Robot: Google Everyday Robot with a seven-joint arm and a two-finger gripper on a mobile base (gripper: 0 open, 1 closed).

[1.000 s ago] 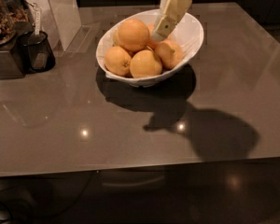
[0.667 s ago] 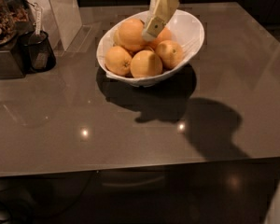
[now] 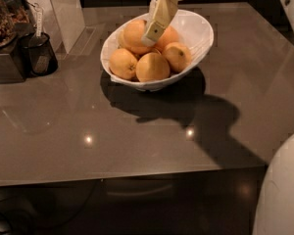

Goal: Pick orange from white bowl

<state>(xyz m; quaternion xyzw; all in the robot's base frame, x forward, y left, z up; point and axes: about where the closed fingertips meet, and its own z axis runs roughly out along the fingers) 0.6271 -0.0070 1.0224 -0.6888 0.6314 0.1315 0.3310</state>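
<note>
The white bowl [image 3: 202, 29] stands at the back middle of the grey table and holds several oranges. The orange [image 3: 134, 35], the largest one, lies on top at the bowl's back left. Smaller oranges lie in front of it [image 3: 123, 63] [image 3: 153, 67] and to its right [image 3: 177, 56]. My gripper [image 3: 151, 37] comes down from the top edge at a slant. Its tip is against the right side of the large orange, between it and another orange [image 3: 169, 35] to the right.
A black cup [image 3: 38, 56] with a utensil, a dark container of dried stuff [image 3: 1, 14] and a white upright panel [image 3: 63, 9] stand at the table's left back. A white part of my body [image 3: 284, 190] fills the lower right corner. The table's front edge [image 3: 137, 177] runs across below.
My gripper has moved left across the bowl, from its right side to the large orange. The bowl stays in the same place in view.
</note>
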